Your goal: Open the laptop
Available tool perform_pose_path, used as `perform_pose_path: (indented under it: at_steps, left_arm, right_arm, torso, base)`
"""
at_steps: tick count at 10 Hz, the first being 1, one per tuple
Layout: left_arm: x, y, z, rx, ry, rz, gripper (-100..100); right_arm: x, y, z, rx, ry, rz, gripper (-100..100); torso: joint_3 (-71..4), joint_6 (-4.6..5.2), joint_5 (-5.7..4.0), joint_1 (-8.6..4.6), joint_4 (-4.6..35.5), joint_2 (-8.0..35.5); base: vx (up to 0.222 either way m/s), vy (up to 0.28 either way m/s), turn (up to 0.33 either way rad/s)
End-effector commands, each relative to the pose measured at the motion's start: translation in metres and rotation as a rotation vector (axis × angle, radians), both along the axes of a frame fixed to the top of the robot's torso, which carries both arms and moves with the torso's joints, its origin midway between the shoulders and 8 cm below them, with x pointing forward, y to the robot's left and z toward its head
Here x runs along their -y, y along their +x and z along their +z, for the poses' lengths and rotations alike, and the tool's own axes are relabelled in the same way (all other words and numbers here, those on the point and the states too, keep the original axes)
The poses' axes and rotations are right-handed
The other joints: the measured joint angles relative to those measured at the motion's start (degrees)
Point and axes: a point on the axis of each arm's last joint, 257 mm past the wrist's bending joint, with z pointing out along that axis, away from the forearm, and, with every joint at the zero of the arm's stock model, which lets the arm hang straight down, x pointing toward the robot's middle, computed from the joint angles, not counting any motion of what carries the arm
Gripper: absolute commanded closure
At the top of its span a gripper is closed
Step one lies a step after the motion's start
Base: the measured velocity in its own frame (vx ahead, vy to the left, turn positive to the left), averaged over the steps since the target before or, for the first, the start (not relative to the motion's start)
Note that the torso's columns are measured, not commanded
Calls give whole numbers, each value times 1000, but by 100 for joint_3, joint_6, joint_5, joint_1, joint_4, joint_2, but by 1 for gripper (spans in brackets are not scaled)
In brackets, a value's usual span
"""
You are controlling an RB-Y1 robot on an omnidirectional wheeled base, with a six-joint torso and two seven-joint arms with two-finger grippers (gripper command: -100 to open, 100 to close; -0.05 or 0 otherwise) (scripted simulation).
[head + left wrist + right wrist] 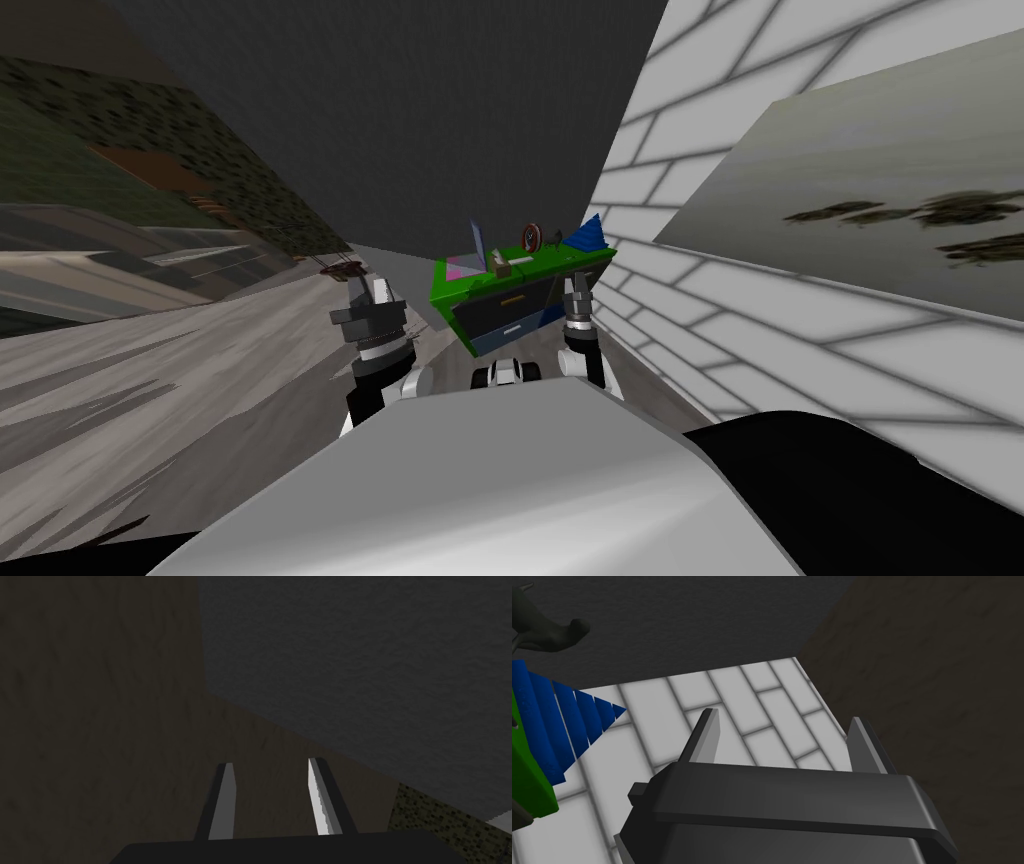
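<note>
While L gripper point(270, 763) & R gripper point(784, 716) spread, laptop point(478, 246) on green desk point(447, 293), grey lid upright

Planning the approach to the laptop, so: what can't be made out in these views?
Laptop on the green desk, head view: too small to tell how its lid stands.
Round red thing on the desk, head view: too small to name.
Dark figure, right wrist view: cut off by the picture's edge.

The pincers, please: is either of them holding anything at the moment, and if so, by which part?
Nothing is held. The left pincer and the right pincer both stand open and empty.
</note>
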Motion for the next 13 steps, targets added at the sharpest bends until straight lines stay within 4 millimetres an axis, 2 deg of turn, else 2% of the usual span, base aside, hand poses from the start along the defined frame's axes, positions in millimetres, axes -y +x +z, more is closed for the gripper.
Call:
perform_pose_path:
  at_steps: [1, 6, 9, 13]
  left_arm:
    - [7, 6, -3, -25, 75, -20, -100]
    - [7, 27, -14, -95, 225, 1, -100]
    - [-7, 46, -22, -149, 312, 68, -100]
    - [-37, 71, -29, -218, 397, 189, -100]
  right_arm:
    - [0, 0, 0, -1, 0, 0, 0]
    - [0, 0, 0, -1, 0, 0, 0]
    - [0, 0, 0, -1, 0, 0, 0]
    - [0, 0, 0, -1, 0, 0, 0]
  torso:
    - [-396, 1, 0, -1, 188, 191]
    - [-540, 0, -1, -3, 267, 263]
    - [-541, 0, -2, -6, 267, 262]
    - [-537, -1, 1, 5, 269, 269]
  base:
    - [14, -25, -37]
    - [32, -47, -56]
    - [60, -87, -108]
    - [73, -84, -104]
